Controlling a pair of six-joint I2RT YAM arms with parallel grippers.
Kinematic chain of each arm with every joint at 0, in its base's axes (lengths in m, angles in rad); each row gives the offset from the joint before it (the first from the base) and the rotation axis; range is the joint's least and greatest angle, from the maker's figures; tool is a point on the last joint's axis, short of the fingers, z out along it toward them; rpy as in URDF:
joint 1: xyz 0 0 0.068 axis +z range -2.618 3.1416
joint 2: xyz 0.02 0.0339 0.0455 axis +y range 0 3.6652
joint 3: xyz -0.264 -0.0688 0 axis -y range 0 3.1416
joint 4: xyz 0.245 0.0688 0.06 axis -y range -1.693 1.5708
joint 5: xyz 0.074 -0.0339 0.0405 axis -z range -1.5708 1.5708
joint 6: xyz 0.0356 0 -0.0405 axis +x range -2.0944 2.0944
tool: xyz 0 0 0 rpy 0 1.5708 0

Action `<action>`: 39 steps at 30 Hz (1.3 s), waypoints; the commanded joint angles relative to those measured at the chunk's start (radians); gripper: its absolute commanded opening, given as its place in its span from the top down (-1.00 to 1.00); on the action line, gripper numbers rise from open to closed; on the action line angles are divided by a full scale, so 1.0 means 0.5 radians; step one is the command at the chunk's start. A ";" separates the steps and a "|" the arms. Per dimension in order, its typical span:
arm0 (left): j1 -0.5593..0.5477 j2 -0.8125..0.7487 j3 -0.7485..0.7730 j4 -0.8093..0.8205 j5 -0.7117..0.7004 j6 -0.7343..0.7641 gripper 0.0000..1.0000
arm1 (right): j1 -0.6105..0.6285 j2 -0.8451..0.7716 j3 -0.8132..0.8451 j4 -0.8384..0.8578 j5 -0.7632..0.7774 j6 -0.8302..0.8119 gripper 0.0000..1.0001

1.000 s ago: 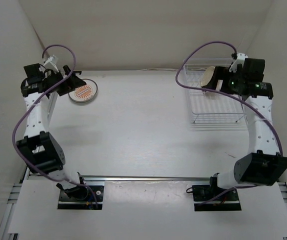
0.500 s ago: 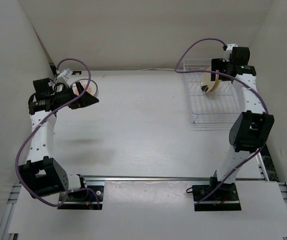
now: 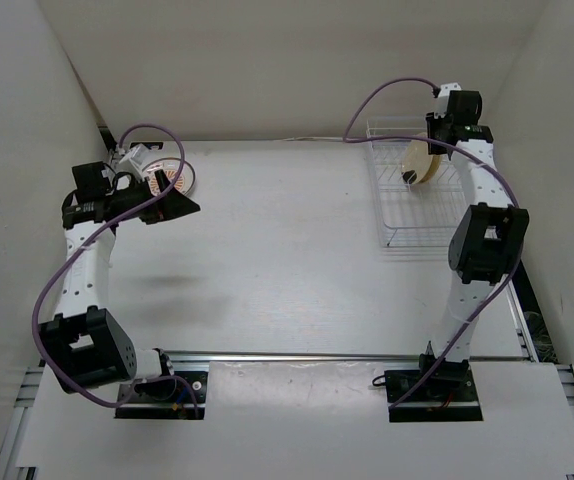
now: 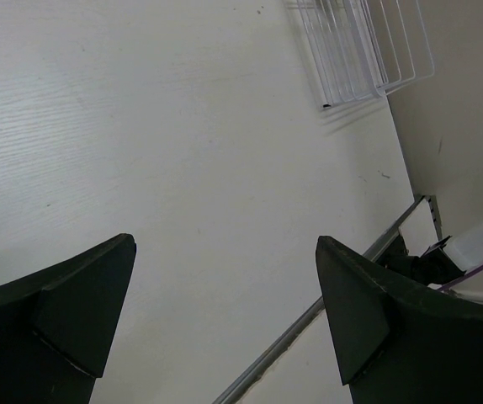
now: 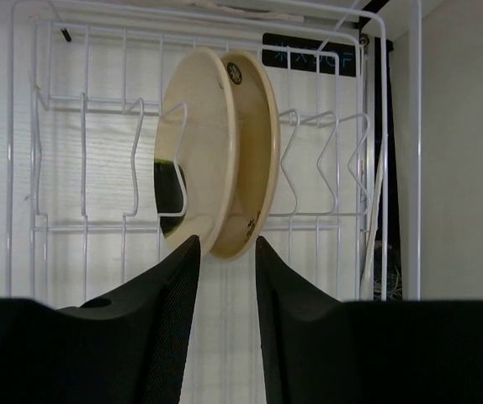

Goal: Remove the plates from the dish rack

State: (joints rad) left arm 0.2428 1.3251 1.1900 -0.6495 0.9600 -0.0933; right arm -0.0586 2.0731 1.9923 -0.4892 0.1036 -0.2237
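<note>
White surface (image 3: 287, 250) boxed in by pale walls (image 3: 297, 70). Over its left part, the left tool (image 4: 225, 244), dark fingers (image 4: 73, 311) spread wide apart with only the surface showing between them. Just behind that tool in the top view, toward the back wall, a plate with an orange sunburst pattern (image 3: 172, 178), lying flat on the surface and partly hidden by the arm. Far ahead of that tool's fingertips, a corner of the white wire dish rack (image 4: 368, 50). On the other side, the right tool (image 5: 226, 244), pointed into the rack, its own fingers (image 5: 140, 337) parted by a narrow gap. Right beyond its tips, two tan-yellow plates (image 5: 216, 151) standing on edge side by side between the rack's upright wire prongs, lower rims lined up with the gap; touching the fingers or not, impossible to tell. A dark patch on the left plate's left face. Farther past the plates, the rack's raised far side.
</note>
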 commanded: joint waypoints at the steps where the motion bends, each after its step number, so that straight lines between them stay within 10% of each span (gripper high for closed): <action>1: 0.005 0.031 0.013 0.041 0.019 0.036 -1.00 | -0.003 0.060 0.105 0.095 0.038 -0.040 0.26; 23: 0.005 0.145 0.013 0.041 -0.036 0.036 -1.00 | -0.003 0.413 0.341 0.113 0.038 -0.040 0.26; 31: 0.005 0.145 0.013 0.041 -0.073 0.055 -1.00 | 0.016 0.431 0.378 0.113 0.020 -0.059 1.00; 39: 0.005 0.127 0.013 0.041 -0.091 0.073 -1.00 | 0.178 0.146 0.473 0.254 0.406 -0.034 1.00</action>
State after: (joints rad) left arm 0.2428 1.4067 1.1900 -0.6430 0.9165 -0.0799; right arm -0.0116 2.2757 2.1586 -0.4469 0.2596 -0.2481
